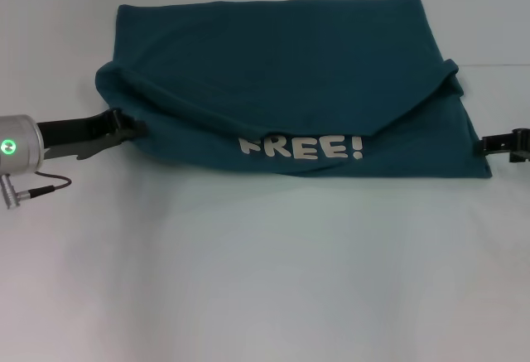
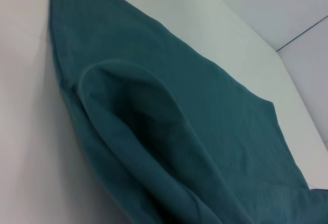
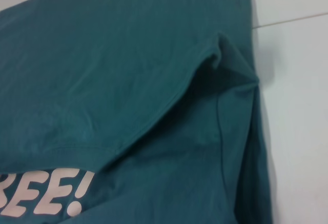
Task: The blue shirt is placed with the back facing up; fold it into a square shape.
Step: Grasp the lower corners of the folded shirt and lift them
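The blue shirt point(image 1: 281, 55) lies spread across the white table point(image 1: 265, 279), partly folded. An upper layer sags in a curved edge over the white letters "FREE!" point(image 1: 302, 147) on the near layer. My left gripper point(image 1: 135, 126) is low at the shirt's left edge, beside a raised fold. At the shirt's right edge, near the front corner, sits my right gripper point(image 1: 483, 146). The left wrist view shows the shirt's rounded fold point(image 2: 154, 131) up close. In the right wrist view, the shirt's layered edge point(image 3: 169, 106) and part of the letters point(image 3: 46, 196) fill the picture. Neither wrist view shows its own fingers.
White table surface surrounds the shirt, with a wide bare stretch in front of it. The table's far edge point(image 2: 266, 44) and the floor beyond appear in the left wrist view. A cable point(image 1: 45, 186) hangs from my left wrist.
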Tool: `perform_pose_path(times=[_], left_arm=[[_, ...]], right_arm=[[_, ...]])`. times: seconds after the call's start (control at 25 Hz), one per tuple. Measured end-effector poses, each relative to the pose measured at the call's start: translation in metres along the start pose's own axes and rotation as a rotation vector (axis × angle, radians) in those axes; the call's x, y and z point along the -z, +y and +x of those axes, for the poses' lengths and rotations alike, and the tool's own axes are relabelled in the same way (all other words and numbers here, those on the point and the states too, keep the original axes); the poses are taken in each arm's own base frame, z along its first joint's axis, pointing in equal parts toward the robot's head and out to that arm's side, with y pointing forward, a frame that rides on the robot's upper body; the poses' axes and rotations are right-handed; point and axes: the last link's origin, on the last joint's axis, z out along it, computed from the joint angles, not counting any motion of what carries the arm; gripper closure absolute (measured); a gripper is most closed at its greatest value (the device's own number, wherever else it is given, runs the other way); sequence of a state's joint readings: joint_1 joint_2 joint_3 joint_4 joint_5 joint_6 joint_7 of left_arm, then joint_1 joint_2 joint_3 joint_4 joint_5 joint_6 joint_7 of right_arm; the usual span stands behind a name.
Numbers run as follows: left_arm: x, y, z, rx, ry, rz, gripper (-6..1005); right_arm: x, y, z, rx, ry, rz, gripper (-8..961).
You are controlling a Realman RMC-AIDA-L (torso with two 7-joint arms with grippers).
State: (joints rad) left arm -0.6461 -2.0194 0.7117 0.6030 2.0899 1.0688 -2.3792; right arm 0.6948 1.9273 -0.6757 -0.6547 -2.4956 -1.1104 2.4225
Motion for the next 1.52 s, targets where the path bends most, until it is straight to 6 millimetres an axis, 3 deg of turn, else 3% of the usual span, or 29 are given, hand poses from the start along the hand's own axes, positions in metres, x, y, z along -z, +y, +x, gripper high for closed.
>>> perform_pose_path(times=[1.0,1.28,1.36,1.52], left_arm=[[-0.001,-0.002,-0.004,0.014,-0.003,0.003,1000],[-0.001,-0.002,-0.004,0.013,-0.001,0.005,1000],[-0.001,-0.002,-0.004,0.014,-0.001,0.005,1000],[-0.001,-0.003,-0.004,0.014,-0.001,0.006,1000]], right_arm=[[-0.033,0.026,0.004,0.031,-0.001,0.011,162],[-0.031,0.024,0.004,0.024,-0.007,0.01,230],[-0.031,0.023,0.004,0.023,-0.004,0.011,425],[-0.031,0.023,0.004,0.024,-0.003,0.013,580]])
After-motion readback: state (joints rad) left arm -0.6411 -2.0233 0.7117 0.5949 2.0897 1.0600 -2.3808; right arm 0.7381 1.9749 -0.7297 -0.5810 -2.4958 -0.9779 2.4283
